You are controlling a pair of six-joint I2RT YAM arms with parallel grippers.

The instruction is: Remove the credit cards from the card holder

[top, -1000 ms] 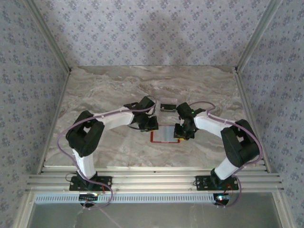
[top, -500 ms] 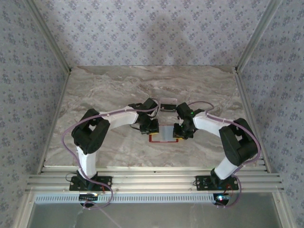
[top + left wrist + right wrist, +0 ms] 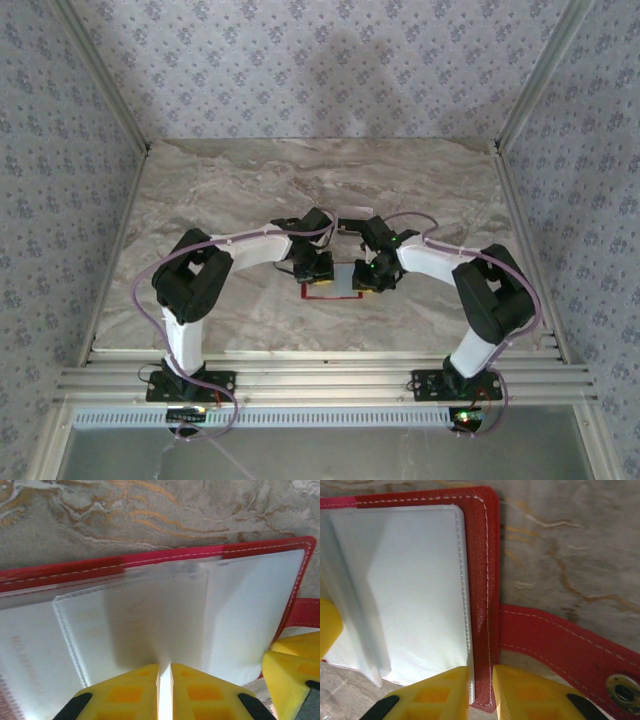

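Left hand [image 3: 165, 674] clenched on a thin clear sleeve [image 3: 150, 610] of the card holder [image 3: 75, 570], pinch right at its fingertips. Right hand [image 3: 481, 680] clamps the holder's red edge; strap [image 3: 560, 640] runs off to its right. Holder lies open, flat on the desk [image 3: 570, 540] between both hands. Sleeve looks soft and slick, will buckle; cards should be stiff, light, slippery, so take by an exposed short edge. Can't tell if a card sits in this sleeve. Beyond both hands, what looks like one pale card [image 3: 350, 212] on the desk.
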